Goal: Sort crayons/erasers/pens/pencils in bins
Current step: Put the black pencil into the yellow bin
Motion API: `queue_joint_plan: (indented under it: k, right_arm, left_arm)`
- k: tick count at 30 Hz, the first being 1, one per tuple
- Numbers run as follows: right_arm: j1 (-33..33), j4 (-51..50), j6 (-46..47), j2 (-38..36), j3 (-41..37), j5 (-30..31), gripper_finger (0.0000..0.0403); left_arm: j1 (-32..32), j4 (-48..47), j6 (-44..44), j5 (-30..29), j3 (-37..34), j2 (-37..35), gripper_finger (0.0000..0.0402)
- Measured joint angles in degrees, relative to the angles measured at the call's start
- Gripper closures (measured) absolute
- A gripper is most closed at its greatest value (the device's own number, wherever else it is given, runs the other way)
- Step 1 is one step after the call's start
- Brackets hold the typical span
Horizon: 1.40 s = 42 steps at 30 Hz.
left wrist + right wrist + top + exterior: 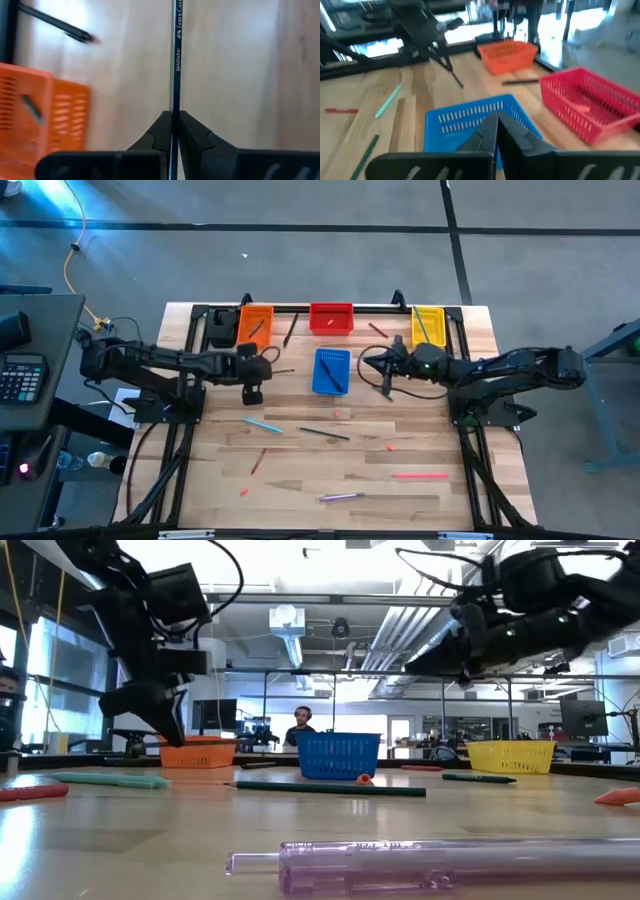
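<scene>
My left gripper (254,372) hovers in front of the orange bin (255,325), shut on a thin dark pencil (175,55). My right gripper (496,127) is shut with nothing showing between its fingers, just right of the blue bin (331,370), where a dark pencil (336,376) lies. The red bin (331,318) and the yellow bin (428,326) stand at the far edge. A teal pen (262,424), a dark pencil (325,433), a red crayon (258,461), a pink pen (420,475), a purple pen (338,496) and small erasers (390,447) lie flat on the table. My left gripper pinches the pencil between its two fingers, at a point on its shaft (174,107) beside the fingertips. The pencil runs straight on past the fingers, along them. In the right wrist view it slants down from the gripper (451,70); whether its tip touches the table cannot be told.
Another dark pencil (290,330) lies between the orange and red bins, and a red crayon (377,329) between the red and yellow ones. A black frame (300,308) runs along the far edge. A calculator (20,375) sits on a side desk to the left.
</scene>
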Motion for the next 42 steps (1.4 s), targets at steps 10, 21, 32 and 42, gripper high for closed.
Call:
queue_joint_plan:
  k: [10, 21, 32, 42]
  right_arm:
    - [0.0, -13.6, 4.9, 0.0, 8.6, -1.0, 0.0403]
    - [0.0, -25.1, 14.5, 3.6, 19.9, -12.9, 0.0374]
    - [1.4, -25.2, 17.9, 17.4, 30.4, -21.3, 0.0260]
    - [0.5, -27.7, 27.0, 27.0, 41.6, -34.4, 0.0211]
  left_arm:
    - [-9.9, 4.7, 8.0, -21.8, 0.0, 0.0, 0.0394]
    - [-17.9, 17.9, 24.7, -34.4, 0.0, 0.0, 0.0394]
    - [-21.4, 32.2, 44.2, -32.5, 0.0, 0.0, 0.0394]
    - [-22.7, 41.2, 58.4, -32.5, 0.0, 0.2, 0.0394]
